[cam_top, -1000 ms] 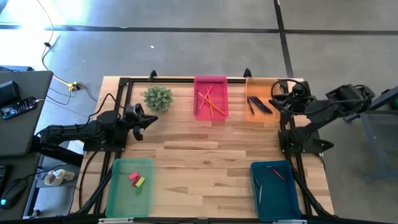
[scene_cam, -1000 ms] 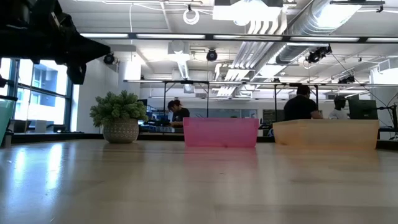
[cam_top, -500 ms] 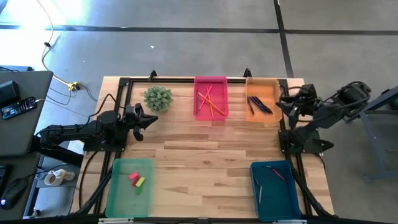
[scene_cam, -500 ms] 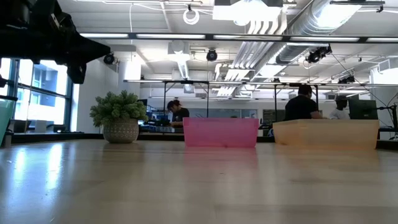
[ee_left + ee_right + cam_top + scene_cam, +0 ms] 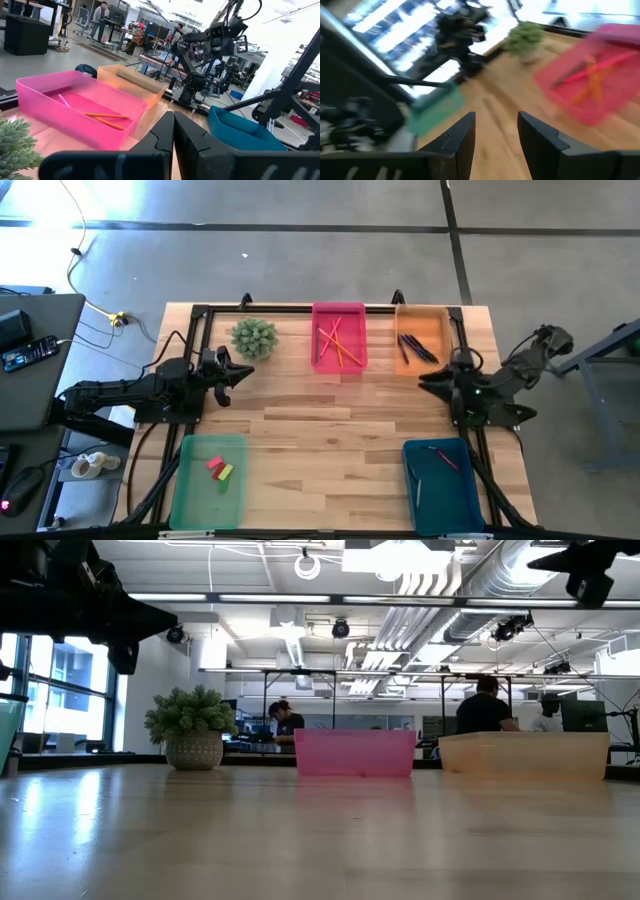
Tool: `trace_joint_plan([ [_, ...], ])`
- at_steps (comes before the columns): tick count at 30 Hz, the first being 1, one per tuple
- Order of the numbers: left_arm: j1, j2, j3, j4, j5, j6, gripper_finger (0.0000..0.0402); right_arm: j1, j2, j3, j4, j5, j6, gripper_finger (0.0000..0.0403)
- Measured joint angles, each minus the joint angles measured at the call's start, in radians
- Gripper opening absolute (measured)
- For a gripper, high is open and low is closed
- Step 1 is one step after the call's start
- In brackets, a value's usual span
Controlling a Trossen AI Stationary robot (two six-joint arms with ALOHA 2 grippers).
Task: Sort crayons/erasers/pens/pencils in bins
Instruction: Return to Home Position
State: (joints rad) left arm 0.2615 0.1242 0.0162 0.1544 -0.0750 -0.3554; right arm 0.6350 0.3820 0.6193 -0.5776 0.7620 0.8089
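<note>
- Since a second ago my right gripper [image 5: 428,379] has come down toward the near side of the orange bin [image 5: 421,318]. It now hangs just near of that bin, at the right side of the table [image 5: 330,420], pointing left.
- Its fingers [image 5: 460,137] stand apart with nothing between them.
- My left gripper [image 5: 240,370] has not shifted. It waits at the left side of the table, just near of the potted plant [image 5: 254,337], its fingers [image 5: 162,132] pressed together on nothing.
- The orange bin sits at the far right corner and holds a few dark pens [image 5: 418,348].
- Just to its left is the pink bin [image 5: 340,310], with the orange, red and green pencils [image 5: 338,345] lying crossed inside.
- The teal bin [image 5: 455,502] sits at the near right corner, near of my right arm. A red crayon [image 5: 447,459] lies in its far part, and beside it a pale stick, which I think is another crayon.
- The green bin [image 5: 205,505] sits at the near left corner, well apart from the others, with the erasers [image 5: 219,468] touching one another in its far half.
</note>
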Motion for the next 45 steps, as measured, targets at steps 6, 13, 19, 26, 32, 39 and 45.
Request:
trace_joint_plan([
  [6,0.000,0.000,0.000,0.000,0.000,0.000,0.0001,-0.021,-0.090,-0.209,0.497,-0.186,-0.268,0.0139],
  [13,0.000,0.000,0.000,0.000,0.000,0.000,0.0001,-0.050,-0.103,-0.269,0.717,-0.481,-0.552,0.0139],
  [19,0.000,0.000,0.000,0.000,0.000,0.000,0.0001,-0.071,-0.104,-0.276,0.679,-0.529,-0.619,0.0139],
  [26,0.000,0.000,0.000,0.000,0.000,0.000,0.0000,-0.135,-0.192,-0.404,0.745,-0.534,-0.555,0.0139],
  [32,0.000,0.000,0.000,0.000,0.001,0.000,0.0001,-0.172,-0.295,-0.504,0.787,-0.566,-0.554,0.0139],
  [39,0.000,0.000,0.000,0.000,0.001,0.000,0.0000,-0.229,-0.380,-0.577,0.782,-0.573,-0.578,0.0139],
  [45,0.000,0.000,0.000,0.000,0.001,0.000,0.0000,-0.311,-0.377,-0.610,0.733,-0.577,-0.556,0.0139],
])
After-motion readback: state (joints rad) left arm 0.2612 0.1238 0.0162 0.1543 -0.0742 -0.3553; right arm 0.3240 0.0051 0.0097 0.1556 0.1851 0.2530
